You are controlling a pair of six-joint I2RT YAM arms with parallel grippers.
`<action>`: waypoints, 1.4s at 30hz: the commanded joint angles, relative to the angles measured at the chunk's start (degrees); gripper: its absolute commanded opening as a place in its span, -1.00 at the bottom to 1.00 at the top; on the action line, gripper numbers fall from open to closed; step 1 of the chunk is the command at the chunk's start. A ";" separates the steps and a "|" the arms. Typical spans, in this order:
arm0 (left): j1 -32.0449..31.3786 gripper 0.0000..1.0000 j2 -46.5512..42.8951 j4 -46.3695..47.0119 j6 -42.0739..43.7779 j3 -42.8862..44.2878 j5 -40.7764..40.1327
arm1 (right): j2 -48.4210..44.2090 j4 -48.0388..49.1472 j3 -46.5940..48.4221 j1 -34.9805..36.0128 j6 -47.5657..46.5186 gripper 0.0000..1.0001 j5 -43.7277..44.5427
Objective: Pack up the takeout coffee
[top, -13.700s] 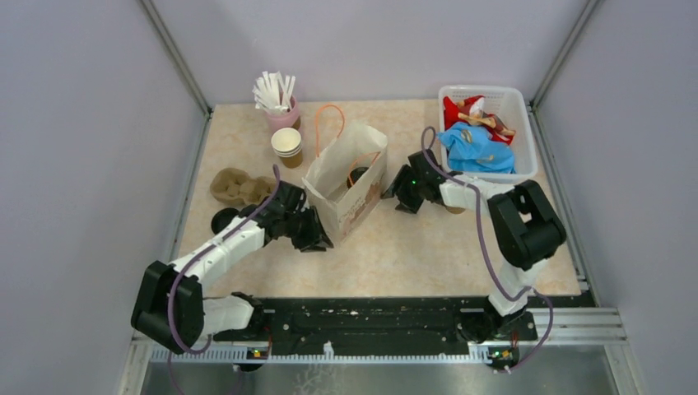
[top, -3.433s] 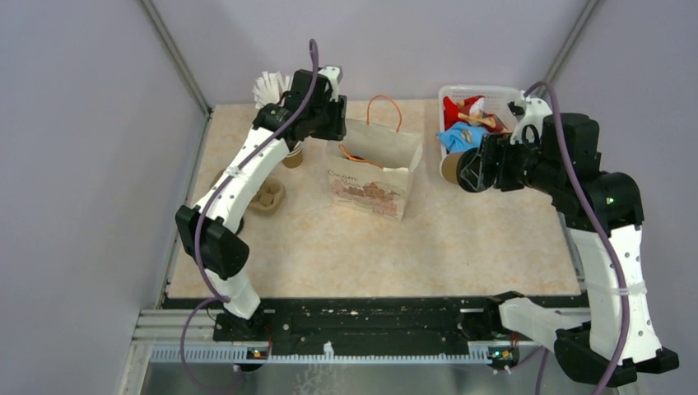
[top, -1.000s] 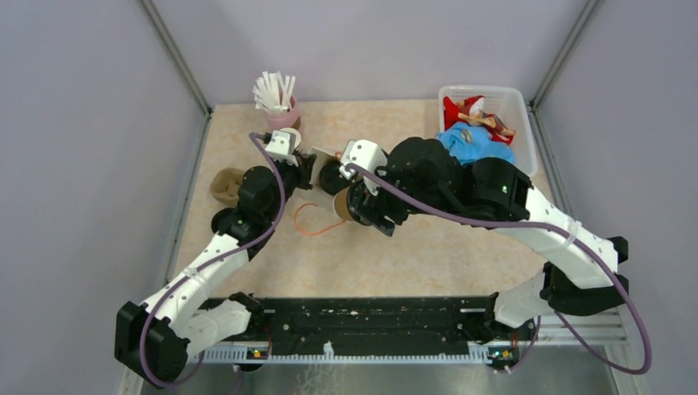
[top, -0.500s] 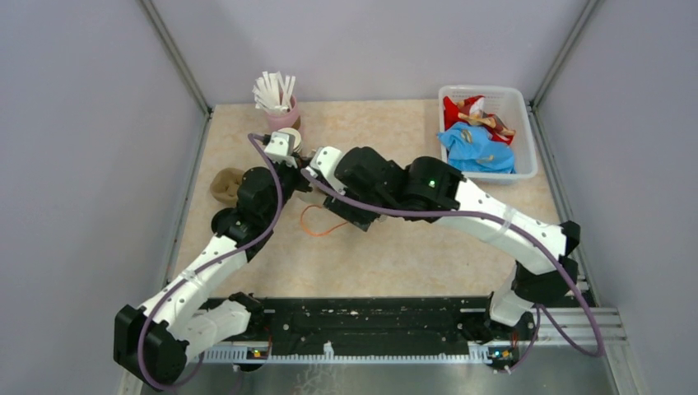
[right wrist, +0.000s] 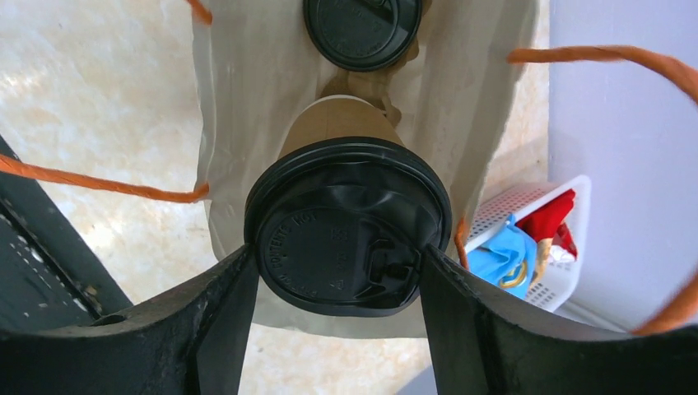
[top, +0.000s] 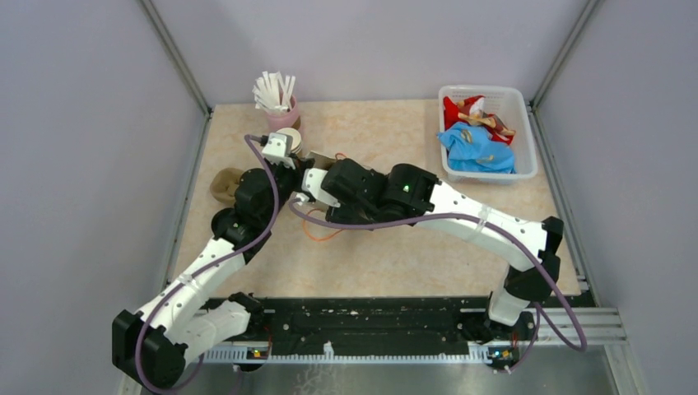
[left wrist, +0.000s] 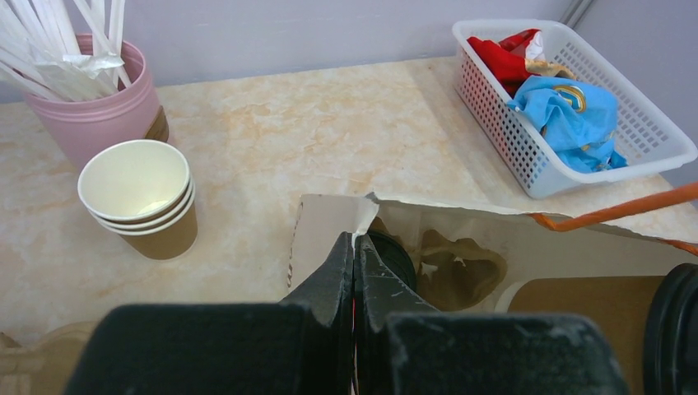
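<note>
Between the fingers of the right hand (right wrist: 333,263) sits a lidded coffee cup (right wrist: 347,226), gripped on both sides at its black lid, with its brown body pointing down into the mouth of the paper bag (right wrist: 239,99). Just beyond it, deeper in the bag, a second lidded cup (right wrist: 362,29) is already seated in what looks like a moulded pulp tray. The left hand (left wrist: 354,255) is pinched shut on the bag's torn rim. All this lies toward the far-left corner of the bench (top: 395,263), near the stack of empty cups (left wrist: 138,197) and the pink cup of straws (left wrist: 90,99). I judge this to be the last cup going in. Next it must sink into the free tray pocket, clear of the orange handles (right wrist: 99,185), before the fingers part.
</note>
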 commanded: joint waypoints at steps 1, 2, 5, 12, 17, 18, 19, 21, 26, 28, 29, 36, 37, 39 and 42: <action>-0.27 -1.00 -1.21 1.92 -1.09 1.80 0.23 | -0.28 3.47 -0.22 0.45 -7.33 0.31 -0.67; -0.28 -1.00 -1.16 1.75 -1.26 1.89 0.33 | 0.09 3.52 -0.57 0.45 -8.01 0.31 -0.93; -0.21 -1.00 -1.31 1.79 -1.49 1.82 0.84 | 0.90 5.30 -3.14 0.37 -10.14 0.31 1.84; -0.24 -1.00 -2.18 1.68 -0.60 1.63 1.35 | 2.04 8.89 -7.54 0.38 -10.61 0.31 2.76; -0.29 -1.00 -2.99 1.66 -0.48 1.26 1.83 | 0.54 12.05 -12.84 0.36 -9.86 0.31 2.09; -0.33 -1.00 -3.11 2.00 -0.69 0.97 2.09 | 0.04 12.74 -14.05 0.28 -9.72 0.31 2.08; -0.34 -1.00 -3.22 2.25 -1.13 0.40 2.28 | -0.53 13.23 -15.04 0.35 -9.28 0.31 2.06; -0.25 -1.00 -3.44 3.36 -1.60 -0.47 3.16 | -2.05 14.72 -17.67 0.36 -8.70 0.31 2.23; -0.50 -1.00 -3.75 5.77 -2.33 -1.84 3.74 | -5.72 18.59 -23.49 -0.38 -5.93 0.31 3.11; -0.57 -1.00 -4.00 6.49 -2.29 -2.09 5.84 | -6.63 19.36 -24.52 -0.76 -4.93 0.31 4.14; -0.53 -1.00 -4.17 6.41 -2.27 -1.99 6.25 | -7.06 19.52 -24.67 -0.99 -4.47 0.31 4.63; -0.86 -1.00 -4.97 5.92 -2.62 -2.22 7.84 | -8.77 20.41 -26.69 -3.31 -4.26 0.30 4.19; -0.90 -1.00 -5.04 5.69 -2.66 -2.25 7.96 | -8.59 20.37 -26.79 -3.91 -4.50 0.30 3.90; -0.97 -1.00 -5.09 5.35 -2.71 -2.16 8.10 | -7.97 19.82 -26.35 -4.76 -5.12 0.30 3.23; -1.11 -1.00 -4.98 5.30 -3.11 -2.35 7.72 | -7.11 19.52 -25.65 -5.99 -6.13 0.30 3.03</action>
